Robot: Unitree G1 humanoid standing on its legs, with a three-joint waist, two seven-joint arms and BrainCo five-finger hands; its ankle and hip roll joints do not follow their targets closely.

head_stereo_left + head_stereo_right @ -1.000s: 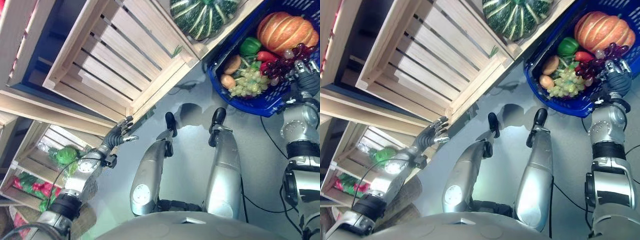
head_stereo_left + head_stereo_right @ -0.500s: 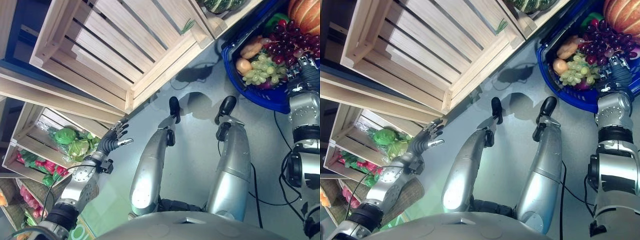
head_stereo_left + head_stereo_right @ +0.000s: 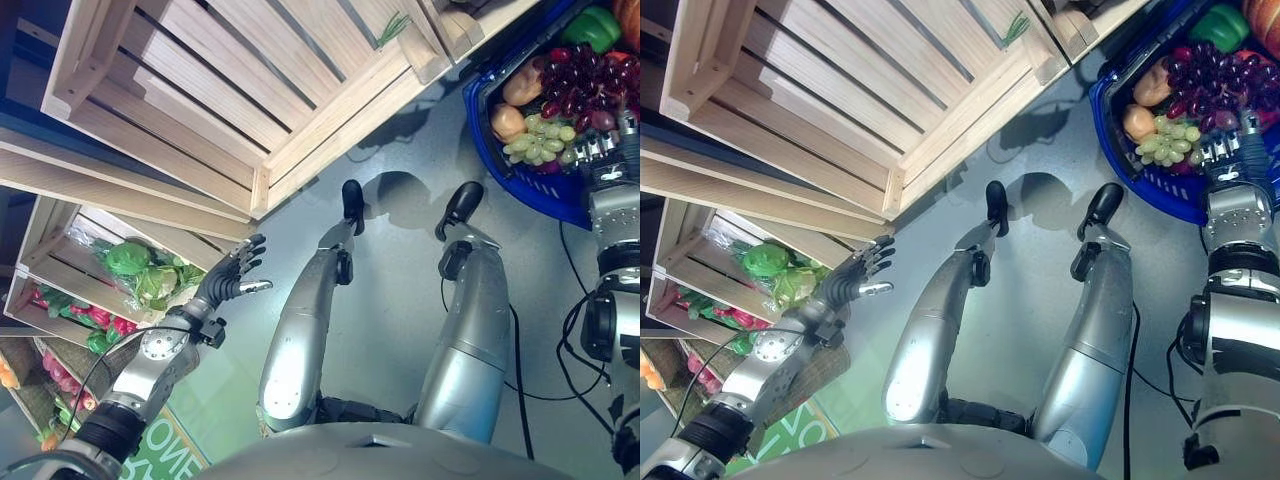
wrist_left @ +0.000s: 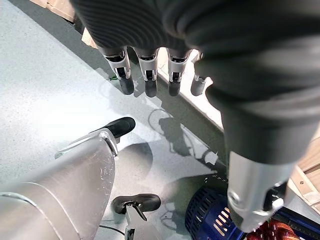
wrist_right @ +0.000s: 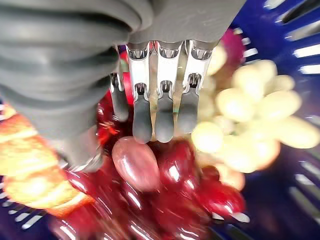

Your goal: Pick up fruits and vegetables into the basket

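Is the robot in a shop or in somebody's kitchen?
Probably a shop, or a pretend one: a produce stand. Wooden crates sit on tilted shelves, one holding bagged green vegetables, and a blue shopping basket on the floor holds green grapes and dark red grapes.

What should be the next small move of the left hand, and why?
Probably keep the left hand waiting beside the low crate. Its fingers are open and hold nothing, and it hangs over the floor just beside that crate. The right hand is at the blue basket, above the grapes.
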